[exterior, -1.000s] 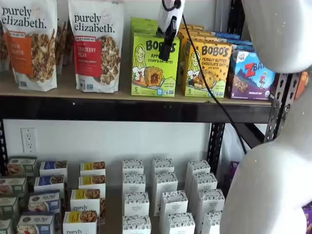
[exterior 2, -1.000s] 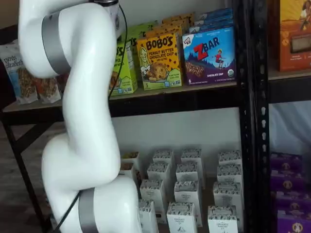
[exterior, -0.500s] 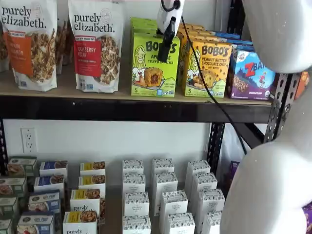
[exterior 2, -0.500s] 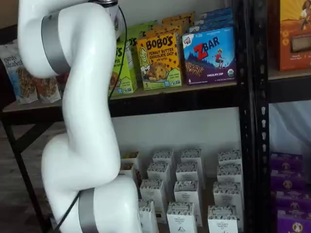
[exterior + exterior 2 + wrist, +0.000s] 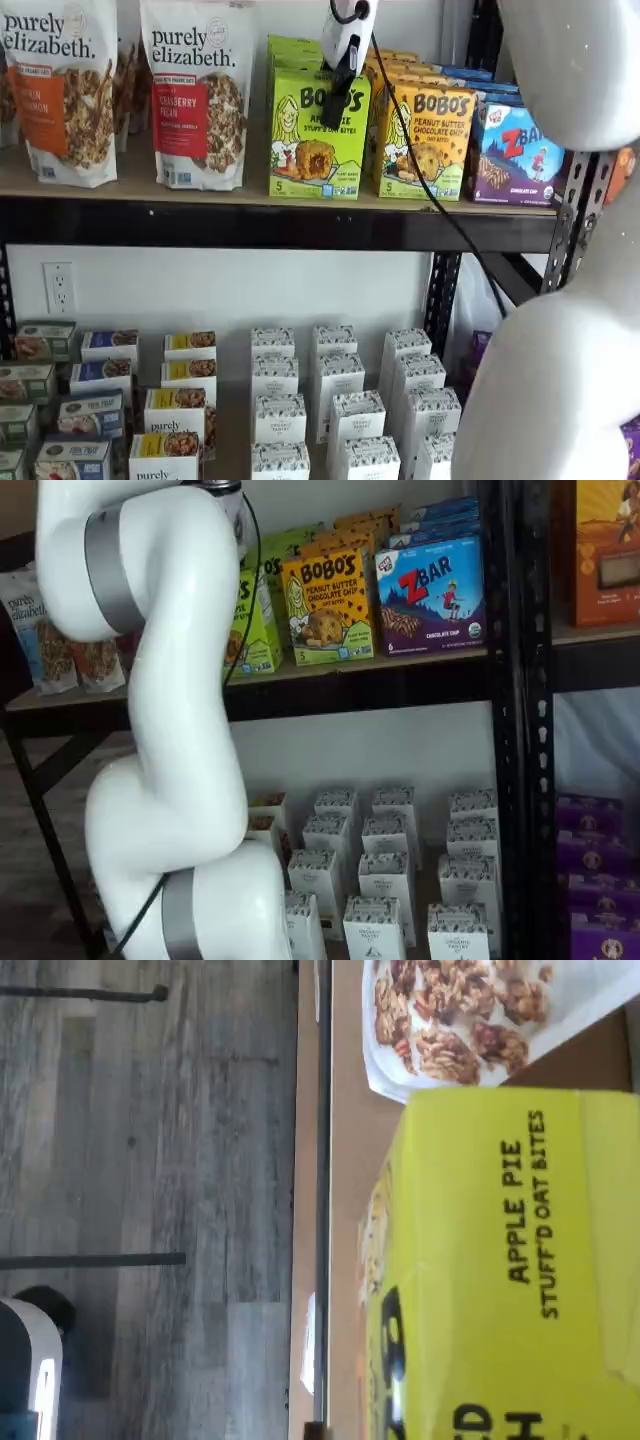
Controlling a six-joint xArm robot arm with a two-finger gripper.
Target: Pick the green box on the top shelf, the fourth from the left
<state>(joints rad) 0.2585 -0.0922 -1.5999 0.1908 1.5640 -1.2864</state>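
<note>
The green box (image 5: 312,140) stands upright at the front of the top shelf (image 5: 250,226), between a granola bag and the yellow-orange Bobo's carton. My gripper (image 5: 337,103) hangs from the view's top edge, its black fingers in front of the box's upper right part. The fingers show as one dark shape, so I cannot tell whether they are open or shut. The wrist view shows the green box (image 5: 500,1280) close up, reading "APPLE PIE STUFF'D OAT BITES". In a shelf view my white arm covers part of the green box (image 5: 260,620) and hides the gripper.
Purely Elizabeth granola bags (image 5: 198,95) stand left of the green box. The yellow-orange Bobo's carton (image 5: 430,140) and a blue ZBar box (image 5: 515,155) stand to its right. Small white boxes (image 5: 335,400) fill the lower level. My arm (image 5: 170,730) stands before the shelves.
My gripper's fingers have shifted slightly downward and left across the green box's front. The box and its neighbours stay in place.
</note>
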